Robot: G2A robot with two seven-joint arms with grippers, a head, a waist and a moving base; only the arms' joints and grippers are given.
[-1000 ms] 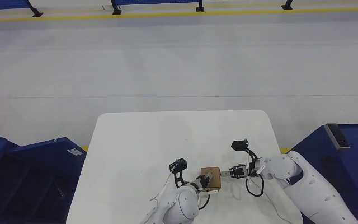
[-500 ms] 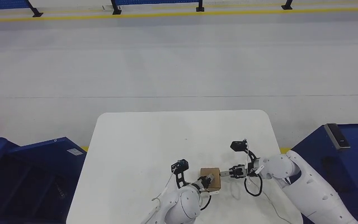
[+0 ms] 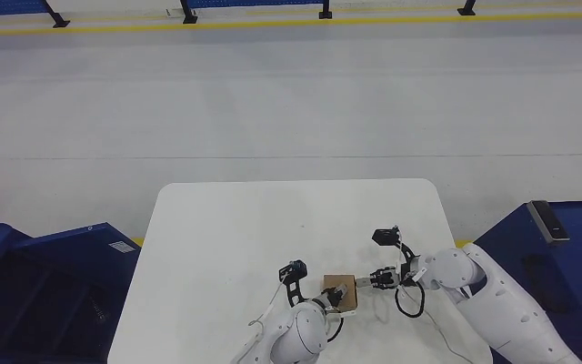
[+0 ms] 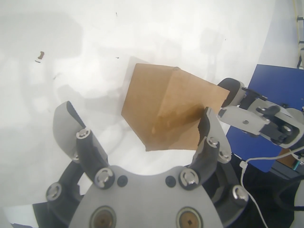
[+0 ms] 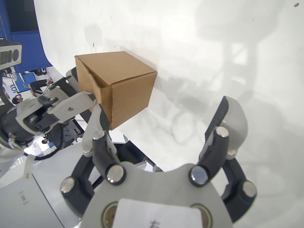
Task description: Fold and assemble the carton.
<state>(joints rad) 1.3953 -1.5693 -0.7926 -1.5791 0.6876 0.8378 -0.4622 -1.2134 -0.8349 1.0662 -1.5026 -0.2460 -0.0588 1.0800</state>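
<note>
Left gripper (image 4: pixel 137 113): held spread wide, one finger seemingly laid against the carton's side.
Carton (image 3: pixel 342 281): brown cardboard, folded into a box, set near the front edge of the white table (image 3: pixel 227 237), right of centre.
Right gripper (image 5: pixel 162 113): held spread, one fingertip placed at the carton's corner.

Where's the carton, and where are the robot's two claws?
Carton (image 5: pixel 130 97), right wrist view: its side face.
Left gripper (image 4: pixel 135 108), left wrist view: midway between fingertips.
Right gripper (image 5: pixel 161 105), right wrist view: midway between fingertips.
</note>
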